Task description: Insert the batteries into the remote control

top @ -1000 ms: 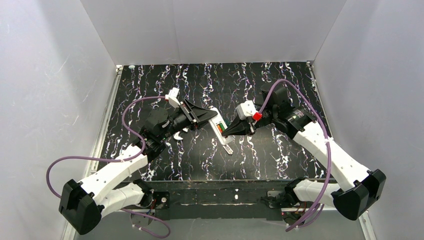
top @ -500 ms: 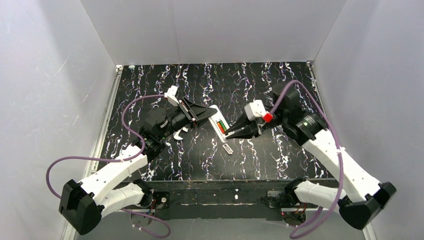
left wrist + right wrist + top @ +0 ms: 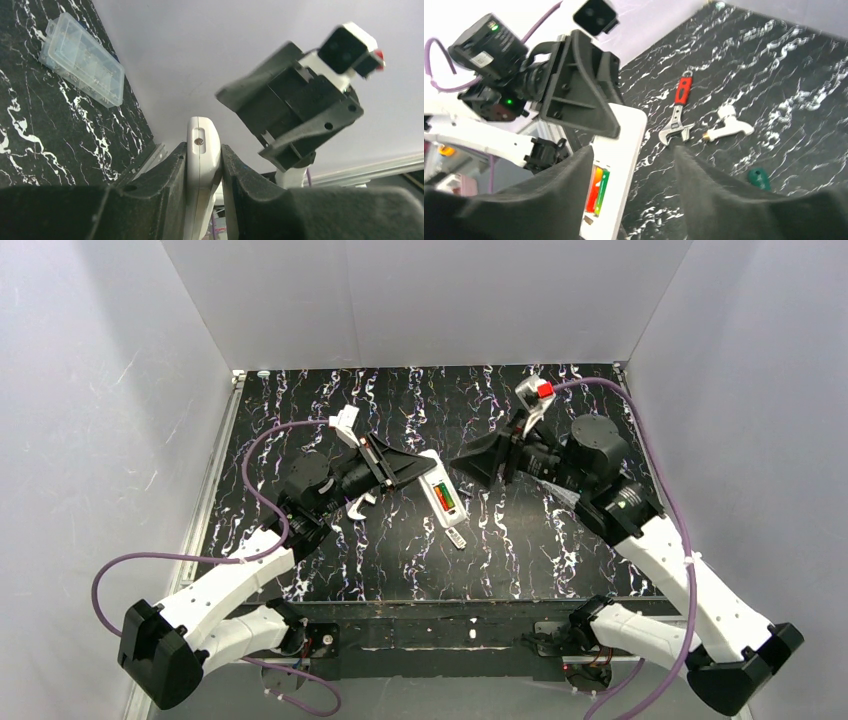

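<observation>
Red-handled wrench (image 3: 677, 112), white tap (image 3: 727, 129) near remote control (image 3: 436, 483) — clear box (image 3: 82, 59) by wall.

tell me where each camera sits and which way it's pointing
Top external: above and behind the bases, looking down on the table; both arms show, left gripper and right gripper.
Left wrist: on the left arm, looking along fingers clamped on the remote control, toward the right gripper.
Right wrist: on the right arm, looks between its open fingers at the remote's batteries and the left gripper.
Shared: all see the remote.
</observation>
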